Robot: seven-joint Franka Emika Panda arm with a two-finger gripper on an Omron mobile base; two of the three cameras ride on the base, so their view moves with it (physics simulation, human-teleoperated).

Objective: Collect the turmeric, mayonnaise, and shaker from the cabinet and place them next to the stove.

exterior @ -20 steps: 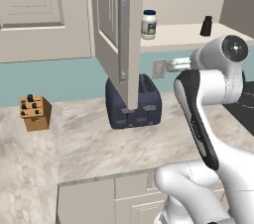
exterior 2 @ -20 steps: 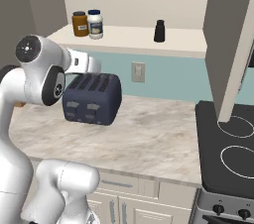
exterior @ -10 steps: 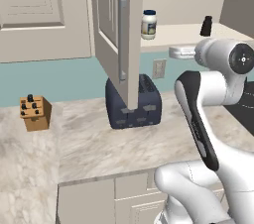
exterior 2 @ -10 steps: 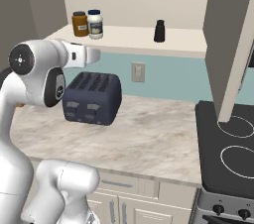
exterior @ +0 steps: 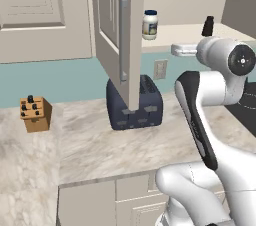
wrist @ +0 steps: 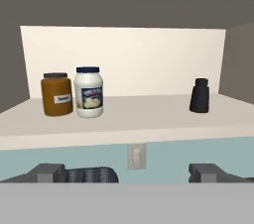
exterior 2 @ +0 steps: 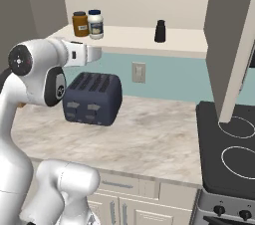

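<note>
We see the claw (wrist: 127,172) wide and empty, facing the open cabinet (exterior: 117,35). The turmeric (wrist: 56,93) and mayonnaise (wrist: 89,91) stand just beside each other on its shelf (wrist: 124,114), the shaker (wrist: 199,95) well apart, the toaster (exterior 2: 226,149) on the bench (exterior 2: 144,134).

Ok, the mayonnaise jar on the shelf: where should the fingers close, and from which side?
Probably come from the open front and close on the mayonnaise jar's round white body below the blue lid. It stands upright, with the turmeric close on one side, so one finger must slip between them. The gripper is open.
</note>
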